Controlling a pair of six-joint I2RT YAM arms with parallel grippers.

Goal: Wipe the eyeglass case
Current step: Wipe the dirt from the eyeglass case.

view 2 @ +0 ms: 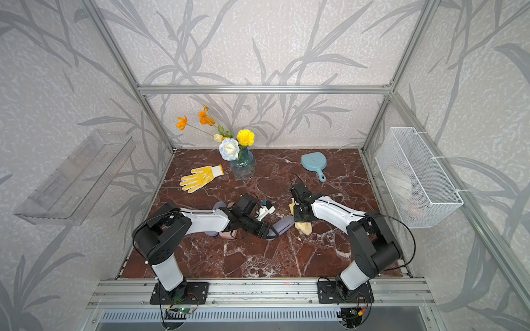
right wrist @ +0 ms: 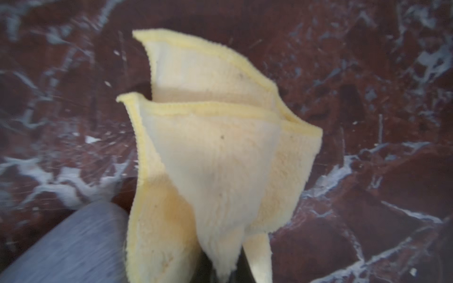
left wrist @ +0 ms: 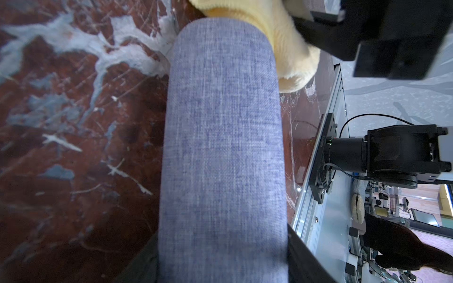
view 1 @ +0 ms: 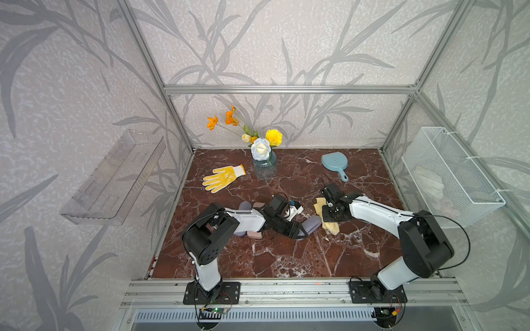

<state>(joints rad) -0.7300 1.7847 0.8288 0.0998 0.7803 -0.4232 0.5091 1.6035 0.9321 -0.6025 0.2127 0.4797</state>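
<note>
Wiping in hand, by judgement. Clamped wide with the left gripper point(view 1: 302, 232) on the near end of the eyeglass case point(left wrist: 220, 147), blue-grey fabric, lying on the counter point(view 1: 272, 258) towards its middle. Pinched fully shut with the right gripper point(view 1: 329, 219) on a yellow cloth point(right wrist: 208, 159), folded and hanging, touching the far end of the case (seen pressed against it in the left wrist view). Judged an early stroke, with most of the fabric bare of cloth. Called for next, probably: dragging the cloth along the length of the case towards the left gripper, pressing lightly, with the case kept pinned against sliding.

Noted partly hidden under the left arm: spare cases point(view 1: 255, 235), pink and grey, no part of the job as far as could be told.

Noted on the right wall: white wire basket point(view 1: 415, 160), something pale and crumpled inside (too indistinct to name). Noted on the left wall: clear plastic shelf point(view 1: 114, 177), nothing seen in it. Noted at the back of the counter: glass vase point(view 1: 265, 169) holding flowers point(view 1: 274, 137), orange, yellow and white.
</note>
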